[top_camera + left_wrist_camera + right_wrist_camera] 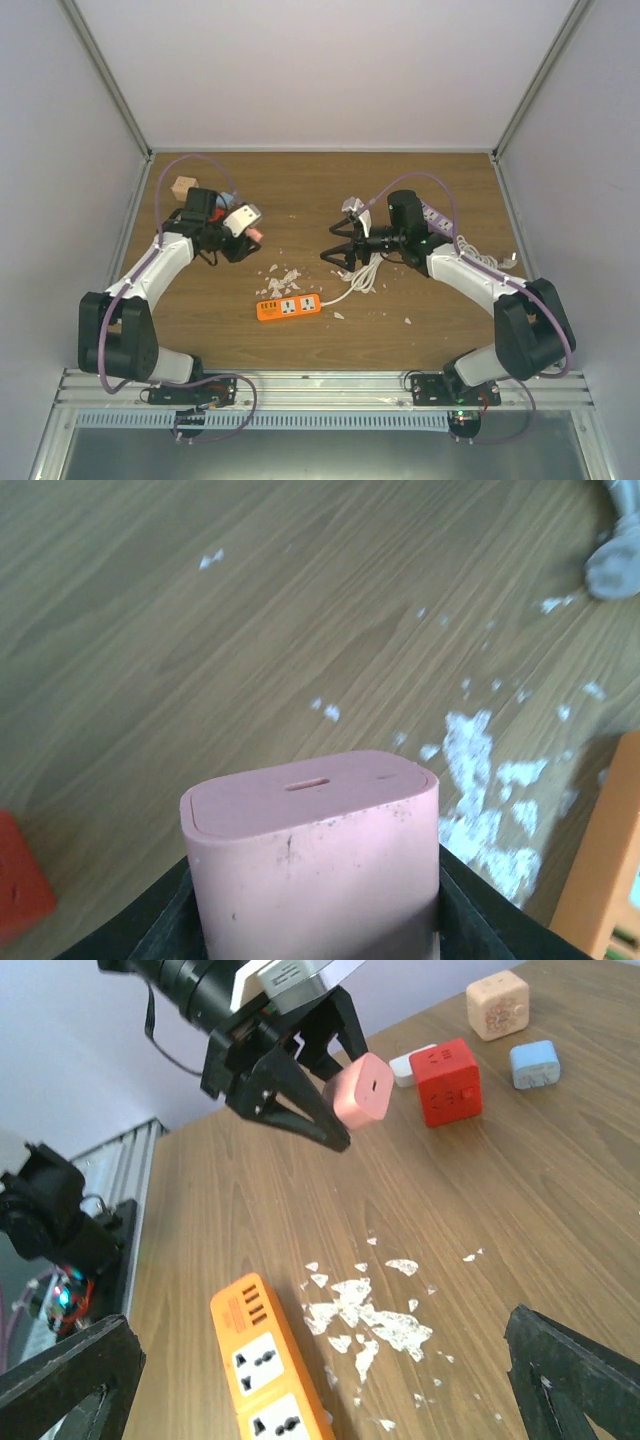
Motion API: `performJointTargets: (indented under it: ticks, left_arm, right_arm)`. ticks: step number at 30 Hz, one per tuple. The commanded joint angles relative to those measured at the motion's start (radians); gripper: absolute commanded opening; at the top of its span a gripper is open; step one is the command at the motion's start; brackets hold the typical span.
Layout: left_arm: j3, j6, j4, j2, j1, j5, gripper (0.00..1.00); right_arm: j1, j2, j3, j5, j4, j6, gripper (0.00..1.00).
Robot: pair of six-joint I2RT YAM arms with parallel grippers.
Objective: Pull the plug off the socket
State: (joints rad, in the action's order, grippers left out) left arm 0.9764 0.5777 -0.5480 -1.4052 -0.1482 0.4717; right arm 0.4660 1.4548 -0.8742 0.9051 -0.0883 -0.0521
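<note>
Above the bench [420,190], toward its left edge, left gripper [250,230]: jaws gripped the pale pink plug [315,850], held aloft.
socket [288,307]: orange, lay near the front edge, well apart from the plug.
right gripper [335,253]: jaws spread wide.

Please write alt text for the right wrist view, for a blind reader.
The left gripper holds the pink plug above the wooden table, clear of the orange power strip, whose visible sockets are empty. Near the strip lie white flakes; a red cube, a tan cube and a light-blue cube stand farther back.
</note>
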Motion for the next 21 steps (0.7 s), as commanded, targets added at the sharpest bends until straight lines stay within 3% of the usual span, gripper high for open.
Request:
performJointTargets:
  ticks: [1,12,21]
  left_arm:
    - [-0.033,0.113,-0.09,0.001,0.105,0.032,0.31]
    - [-0.122,0.136,-0.026,-0.115,0.386,0.014,0.33]
    - [-0.161,0.143,0.028,-0.195,0.435,-0.029,0.36]
  right_arm:
    - [0.019,0.017,-0.056,0.01,0.183,0.225,1.0]
    - [0.168,0.131,-0.142,-0.106,0.344,0.365,0.99]
    - [0.303,0.27,-0.274,-0.248,0.399,0.391,0.97]
